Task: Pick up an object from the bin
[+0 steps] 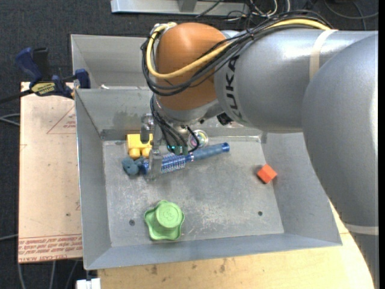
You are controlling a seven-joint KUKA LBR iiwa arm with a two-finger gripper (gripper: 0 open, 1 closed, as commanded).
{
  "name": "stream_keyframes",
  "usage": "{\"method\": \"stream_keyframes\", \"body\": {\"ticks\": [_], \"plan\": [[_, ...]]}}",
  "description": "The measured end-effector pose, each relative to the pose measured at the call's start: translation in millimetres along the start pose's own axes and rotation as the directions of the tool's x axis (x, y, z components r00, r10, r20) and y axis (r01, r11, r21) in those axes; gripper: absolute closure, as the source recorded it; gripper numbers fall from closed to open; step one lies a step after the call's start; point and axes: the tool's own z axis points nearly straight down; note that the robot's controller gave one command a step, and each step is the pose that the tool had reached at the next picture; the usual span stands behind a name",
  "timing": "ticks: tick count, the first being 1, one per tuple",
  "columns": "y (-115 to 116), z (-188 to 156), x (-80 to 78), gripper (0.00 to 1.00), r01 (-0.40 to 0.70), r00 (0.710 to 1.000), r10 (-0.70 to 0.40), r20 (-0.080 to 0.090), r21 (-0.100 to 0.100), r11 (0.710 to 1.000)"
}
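One hand hangs over the bristled end of a blue plastic brush at the grey metal bin's far left; its opening cannot be judged. Likely approach step; next: closure, then lift.

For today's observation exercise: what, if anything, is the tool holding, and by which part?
It cannot be told. The tool sits low at the bristle end of the blue brush, beside a yellow block, but the arm hides any hold.
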Motion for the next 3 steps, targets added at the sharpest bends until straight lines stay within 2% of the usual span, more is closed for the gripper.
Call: {"method": "stream_keyframes", "body": {"ticks": [1, 2, 3], "plan": [[-69, 106, -14.3, 0.00, 0.009, 1.000, -0.009, 0.001, 0.003, 1.000], [-65, 102, -15.5, 1.00, 0.013, 1.000, -0.013, 0.007, -0.001, 1.000], [-86, -13, -50.1, 1.00, 0.066, 0.998, -0.066, 0.019, 0.000, 0.998]]}}
